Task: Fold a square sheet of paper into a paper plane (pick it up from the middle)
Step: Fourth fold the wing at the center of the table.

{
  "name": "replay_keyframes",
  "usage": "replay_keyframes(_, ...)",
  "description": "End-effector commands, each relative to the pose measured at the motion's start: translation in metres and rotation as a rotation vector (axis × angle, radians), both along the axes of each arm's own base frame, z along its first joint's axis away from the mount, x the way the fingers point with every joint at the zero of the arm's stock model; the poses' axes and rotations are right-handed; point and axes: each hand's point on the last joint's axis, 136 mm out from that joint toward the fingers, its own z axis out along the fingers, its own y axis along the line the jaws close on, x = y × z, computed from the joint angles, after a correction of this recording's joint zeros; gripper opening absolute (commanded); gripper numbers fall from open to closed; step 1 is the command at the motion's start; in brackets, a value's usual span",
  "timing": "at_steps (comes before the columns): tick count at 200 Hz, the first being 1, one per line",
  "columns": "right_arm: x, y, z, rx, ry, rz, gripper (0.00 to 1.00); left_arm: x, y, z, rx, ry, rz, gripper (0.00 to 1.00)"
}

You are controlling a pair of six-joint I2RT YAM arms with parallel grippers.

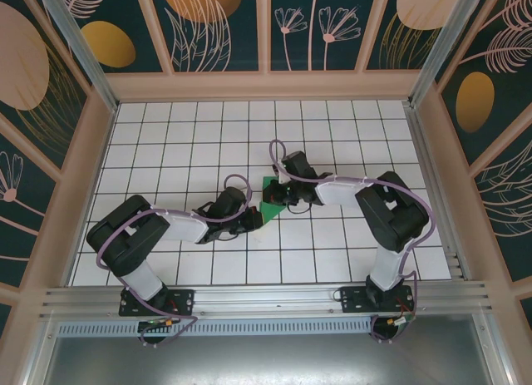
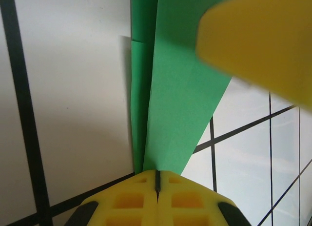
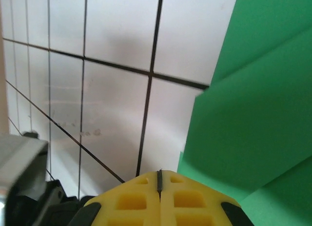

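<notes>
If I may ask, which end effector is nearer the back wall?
Right: the right end effector sits farther toward the back wall; the left end effector is nearer the bases.

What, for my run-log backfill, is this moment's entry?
left gripper: shut, tips at paper | right gripper: shut, beside paper | paper: creased, on table

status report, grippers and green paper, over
Left gripper shut at narrow end of green paper. Right gripper shut at its edge. Paper folded in layers. Nothing blocking.
</notes>
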Motion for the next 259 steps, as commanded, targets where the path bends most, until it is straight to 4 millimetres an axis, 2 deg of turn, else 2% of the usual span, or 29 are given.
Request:
replay_keyframes(1,-0.01,-0.006,-0.023,-0.05,0.047,-0.012,0.0,-0.012,0.015,-0.028,0.111,0.064,-0.002,0.0)
replay_keyframes(48,-0.017,-0.008,-0.039,-0.065,0.055,0.03,0.0,-0.016,0.018,-0.032,0.121,0.088,0.001,0.0)
replay_keyframes(71,-0.008,-0.013,-0.045,-0.096,0.028,0.043,0.0,-0.021,0.022,-0.036,0.136,0.104,-0.002,0.0)
replay_keyframes(96,0.014,-0.027,-0.05,-0.124,0.002,0.016,0.0,-0.03,0.028,-0.041,0.155,0.135,-0.016,0.0)
replay_keyframes(112,0.034,-0.04,-0.048,-0.128,-0.029,-0.018,0.0,-0.037,0.033,-0.047,0.171,0.156,-0.023,0.0)
replay_keyframes(119,0.037,-0.038,-0.048,-0.127,-0.037,-0.013,0.0,-0.039,0.034,-0.049,0.177,0.164,-0.028,0.0)
replay_keyframes(122,0.047,-0.047,-0.047,-0.125,-0.039,-0.039,0.0,-0.04,0.035,-0.05,0.178,0.167,-0.031,0.0)
replay_keyframes(136,0.067,-0.06,-0.046,-0.125,-0.051,-0.079,0.0,-0.045,0.036,-0.052,0.178,0.181,-0.039,0.0)
replay_keyframes(195,0.134,-0.104,-0.052,-0.16,-0.049,-0.233,0.0,-0.047,0.036,-0.046,0.161,0.17,-0.052,0.0)
replay_keyframes(210,0.146,-0.113,-0.044,-0.157,-0.058,-0.275,0.0,-0.044,0.032,-0.04,0.151,0.152,-0.058,0.0)
replay_keyframes(230,0.155,-0.116,-0.015,-0.127,-0.107,-0.303,0.0,-0.034,0.024,-0.028,0.131,0.117,-0.06,0.0)
replay_keyframes(247,0.152,-0.114,0.013,-0.088,-0.147,-0.317,0.01,-0.019,0.013,-0.01,0.11,0.058,-0.06,0.0)
replay_keyframes(259,0.147,-0.118,0.027,-0.077,-0.164,-0.344,0.06,-0.009,0.005,0.004,0.087,0.02,-0.06,0.02)
